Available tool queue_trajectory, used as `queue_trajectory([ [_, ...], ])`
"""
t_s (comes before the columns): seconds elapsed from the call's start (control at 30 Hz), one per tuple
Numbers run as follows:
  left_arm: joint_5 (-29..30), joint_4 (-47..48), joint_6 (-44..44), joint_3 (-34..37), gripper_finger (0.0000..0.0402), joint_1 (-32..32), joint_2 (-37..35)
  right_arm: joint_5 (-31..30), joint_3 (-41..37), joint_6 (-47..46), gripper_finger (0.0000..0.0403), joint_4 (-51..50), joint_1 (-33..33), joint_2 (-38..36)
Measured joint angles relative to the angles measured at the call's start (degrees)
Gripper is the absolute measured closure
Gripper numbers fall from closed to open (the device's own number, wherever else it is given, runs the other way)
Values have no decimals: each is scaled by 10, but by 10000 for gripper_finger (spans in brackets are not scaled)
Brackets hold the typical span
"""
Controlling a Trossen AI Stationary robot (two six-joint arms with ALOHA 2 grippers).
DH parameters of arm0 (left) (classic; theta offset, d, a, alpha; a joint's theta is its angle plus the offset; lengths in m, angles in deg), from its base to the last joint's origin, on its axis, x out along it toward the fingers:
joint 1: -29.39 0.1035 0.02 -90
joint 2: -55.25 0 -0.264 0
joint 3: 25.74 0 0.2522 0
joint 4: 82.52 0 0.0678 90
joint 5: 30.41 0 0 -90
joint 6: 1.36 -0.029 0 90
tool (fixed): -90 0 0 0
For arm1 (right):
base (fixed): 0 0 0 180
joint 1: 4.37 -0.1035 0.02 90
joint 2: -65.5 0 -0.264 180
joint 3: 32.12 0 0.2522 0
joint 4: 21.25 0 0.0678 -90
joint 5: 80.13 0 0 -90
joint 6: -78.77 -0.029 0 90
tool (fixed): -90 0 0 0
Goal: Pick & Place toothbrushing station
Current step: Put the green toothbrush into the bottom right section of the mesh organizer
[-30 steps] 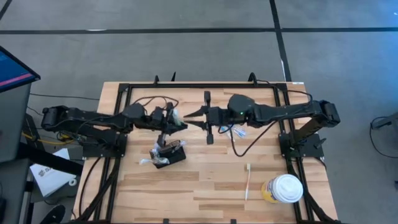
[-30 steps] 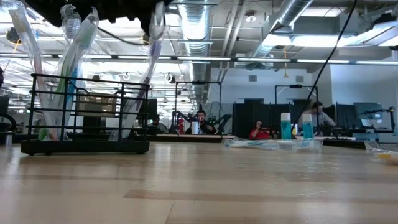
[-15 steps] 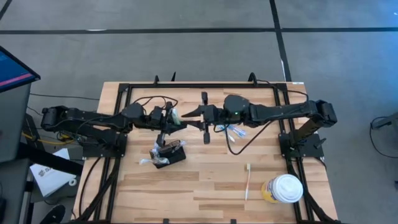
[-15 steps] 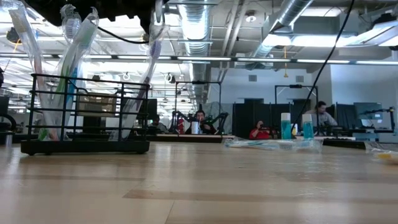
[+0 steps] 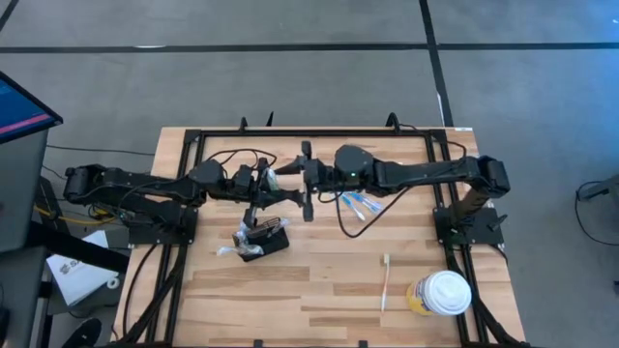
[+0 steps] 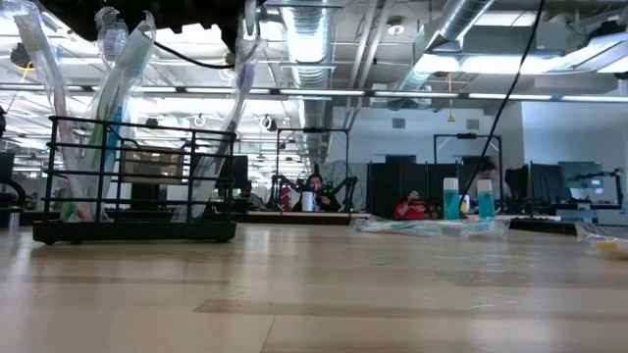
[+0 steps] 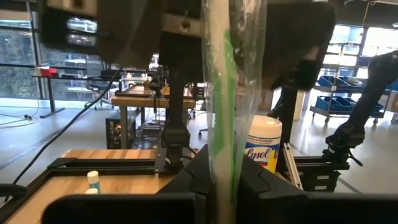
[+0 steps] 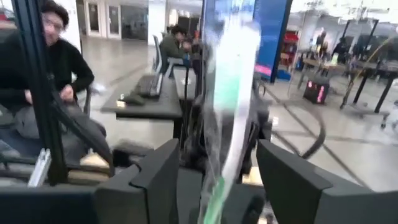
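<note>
The toothbrushing station (image 5: pixel 266 240), a black wire holder box (image 6: pixel 132 231), stands left of the table's middle with several wrapped toothbrushes upright in it. Above it, my left gripper (image 5: pixel 262 189) is shut on one clear-wrapped green toothbrush (image 7: pixel 219 93). This toothbrush (image 6: pixel 239 88) is held with its lower end clear of the box. My right gripper (image 5: pixel 289 186) has come in from the table's right and is open. Its two fingers stand on either side of the same toothbrush (image 8: pixel 231 93), and I see no touch. My left gripper pinches the wrapped toothbrush's shaft (image 7: pixel 219 177) between its two fingers, high above the box. The fingers come level from the table's left and lie across the toothbrush. It stands nearly upright, its lower end (image 6: pixel 201 191) in the air, clear of the holder box.
A loose toothbrush (image 5: pixel 385 280) lies near the front right, beside a white-lidded cup (image 5: pixel 446 293). Blue wrapped toothbrushes (image 5: pixel 356 204) lie under my right arm. A clear wrapper (image 5: pixel 227 251) lies against the box's left side. Black frame rails edge the table.
My right gripper has moved toward the table's left, up to my left gripper and the held toothbrush. Its fingers, which came to a point before, now stand apart. The toothbrush and the box have stayed where they were.
</note>
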Motion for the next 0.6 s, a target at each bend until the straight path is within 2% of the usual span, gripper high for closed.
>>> queue_trajectory([
  [0.17,0,1,0,0,391,0,0,0,46,18,205,-21,1,37],
  [0.33,0,7,0,0,373,0,0,0,76,19,256,-60,0,45],
  [0.5,0,7,0,0,392,0,0,-1,79,19,307,-67,-3,38],
  [0.6,0,7,0,0,389,0,0,0,80,20,338,-68,-4,37],
])
